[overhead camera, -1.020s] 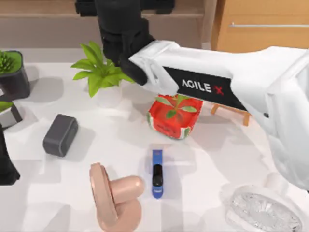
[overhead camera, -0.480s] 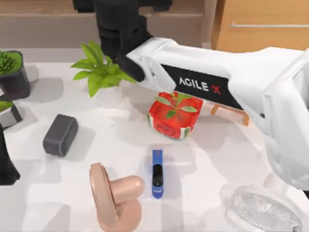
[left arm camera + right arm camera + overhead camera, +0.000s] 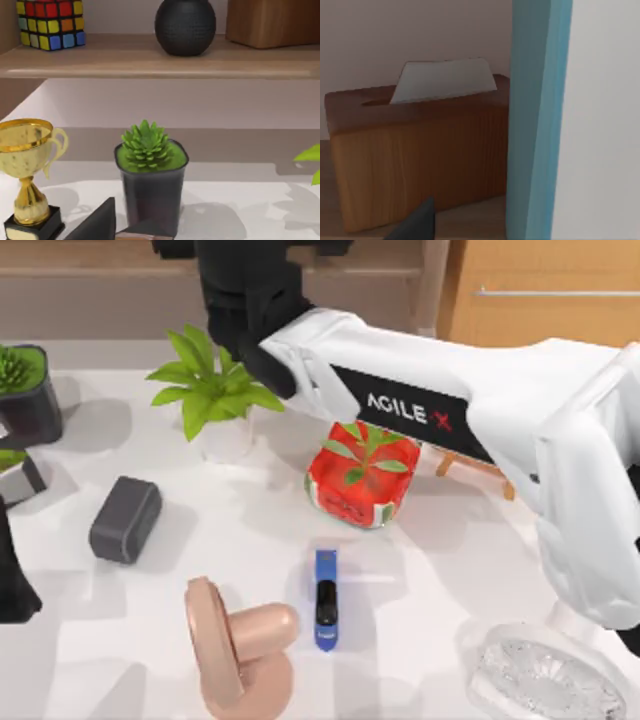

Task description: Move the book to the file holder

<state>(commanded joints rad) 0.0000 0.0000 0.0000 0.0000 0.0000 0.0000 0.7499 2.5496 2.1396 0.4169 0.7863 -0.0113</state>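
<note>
Right jaws (image 3: 250, 300) hidden, grip unclear, light blue book (image 3: 535, 120) close alongside.

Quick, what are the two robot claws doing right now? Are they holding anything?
Left claw: parked at the table's left edge, cannot be told.
Right claw: reached toward the back shelf with the book right beside it; grip cannot be told.

The white right arm (image 3: 520, 430) reaches across the table (image 3: 440, 570) toward eleven o'clock, above the red watermelon-print box (image 3: 358, 490). At six o'clock from that box lies the blue stapler (image 3: 326, 598); the grey rounded speaker (image 3: 125, 519) sits at nine o'clock, the leafy green plant in a white pot (image 3: 212, 400) at ten.
</note>
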